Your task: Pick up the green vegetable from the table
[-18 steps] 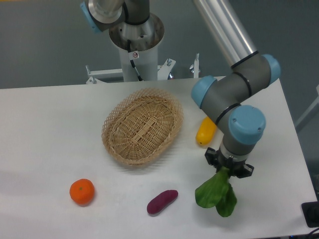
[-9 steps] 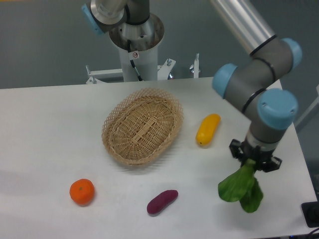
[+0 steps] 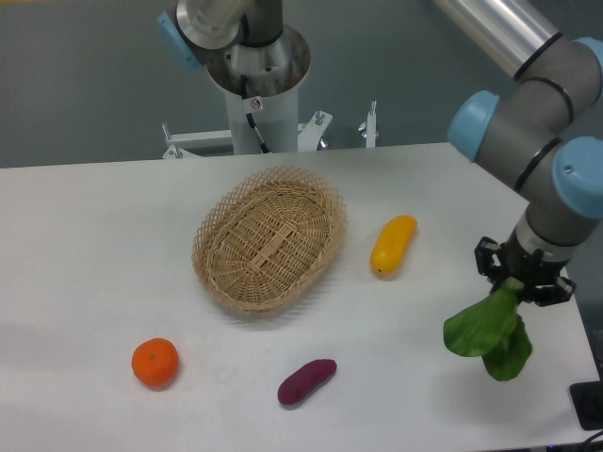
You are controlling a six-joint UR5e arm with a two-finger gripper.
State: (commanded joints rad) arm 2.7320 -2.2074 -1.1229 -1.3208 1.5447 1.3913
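The green vegetable point(image 3: 490, 331), a bok choy with broad dark leaves, hangs from my gripper point(image 3: 521, 283) at the right side of the white table point(image 3: 94, 245). The gripper is shut on its pale stem end, and the leaves droop downward just above the tabletop near the right edge. Whether the leaf tips touch the surface cannot be told. The stem base is mostly hidden between the fingers.
An oval wicker basket point(image 3: 270, 237) sits mid-table. A yellow squash point(image 3: 392, 245) lies to its right, a purple sweet potato point(image 3: 307, 380) near the front, and an orange point(image 3: 154, 363) at front left. The arm's base column point(image 3: 256, 85) stands behind the table.
The gripper has carried the green vegetable steadily rightward and slightly up, from beside the squash toward the table's right edge. The squash is now fully uncovered.
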